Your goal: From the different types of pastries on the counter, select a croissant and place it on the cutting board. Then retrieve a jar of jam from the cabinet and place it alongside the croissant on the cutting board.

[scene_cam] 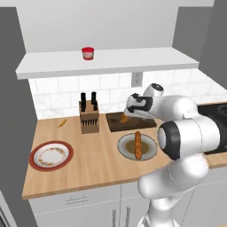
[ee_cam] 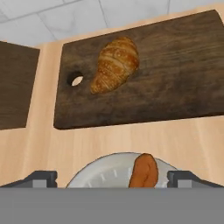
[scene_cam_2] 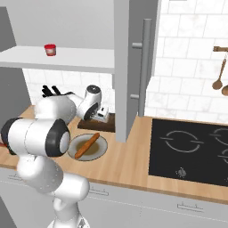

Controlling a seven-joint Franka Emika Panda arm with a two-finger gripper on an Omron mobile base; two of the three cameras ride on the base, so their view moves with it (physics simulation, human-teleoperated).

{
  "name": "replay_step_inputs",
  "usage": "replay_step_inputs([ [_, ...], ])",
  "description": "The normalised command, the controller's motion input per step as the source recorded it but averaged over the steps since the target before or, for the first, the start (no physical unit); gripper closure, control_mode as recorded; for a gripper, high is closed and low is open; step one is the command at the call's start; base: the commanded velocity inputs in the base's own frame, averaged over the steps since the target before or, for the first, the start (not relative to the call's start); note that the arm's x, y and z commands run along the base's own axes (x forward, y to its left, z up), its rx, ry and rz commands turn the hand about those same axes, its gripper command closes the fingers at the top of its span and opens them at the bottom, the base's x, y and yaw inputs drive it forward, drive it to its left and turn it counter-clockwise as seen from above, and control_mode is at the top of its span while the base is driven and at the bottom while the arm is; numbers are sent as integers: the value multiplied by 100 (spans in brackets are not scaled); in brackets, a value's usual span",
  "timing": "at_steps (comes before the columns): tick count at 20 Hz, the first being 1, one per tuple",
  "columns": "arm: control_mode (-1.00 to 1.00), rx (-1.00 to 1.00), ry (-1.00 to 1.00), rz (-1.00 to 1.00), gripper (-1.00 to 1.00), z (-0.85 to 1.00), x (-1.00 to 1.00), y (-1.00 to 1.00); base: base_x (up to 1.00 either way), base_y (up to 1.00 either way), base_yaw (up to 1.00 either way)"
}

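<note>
The golden-brown croissant (ee_cam: 114, 64) (scene_cam: 123, 118) lies on the dark cutting board (ee_cam: 175, 74) (scene_cam: 116, 125) (scene_cam_2: 106, 126), near the board's round hole. My gripper (ee_cam: 113, 178) (scene_cam: 134, 109) (scene_cam_2: 102, 114) hovers just above the board's front edge, open, fingers spread wide with nothing between them. A long orange-brown bread stick (scene_cam: 138, 144) (scene_cam_2: 87, 145) (ee_cam: 143, 170) rests on a grey plate (scene_cam: 124, 148) in front of the board. The red jar of jam (scene_cam: 88, 53) (scene_cam_2: 50, 49) stands on the white cabinet shelf (scene_cam: 142, 60) high above the counter (scene_cam: 93, 166).
A knife block (scene_cam: 89, 116) stands left of the board. A red-rimmed plate (scene_cam: 51, 155) sits at the counter's front left, and a small orange item (scene_cam: 62, 123) lies behind it. A black stovetop (scene_cam_2: 191, 151) is at the right, beyond a grey vertical panel (scene_cam_2: 131, 67).
</note>
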Motion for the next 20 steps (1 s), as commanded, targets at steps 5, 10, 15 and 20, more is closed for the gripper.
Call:
replay_step_inputs([
  [5, -100, 0, -19, 0, -100, 63, -100, 0, 0, 0, 0],
  [10, -100, -2, -6, 0, -100, 100, -100, 0, 0, 0, 0],
  [15, -100, -7, 9, 0, -100, 100, -100, 3, 0, 0, 0],
  [20, -100, -18, 12, 0, -100, 100, -50, 23, 0, 0, 0],
])
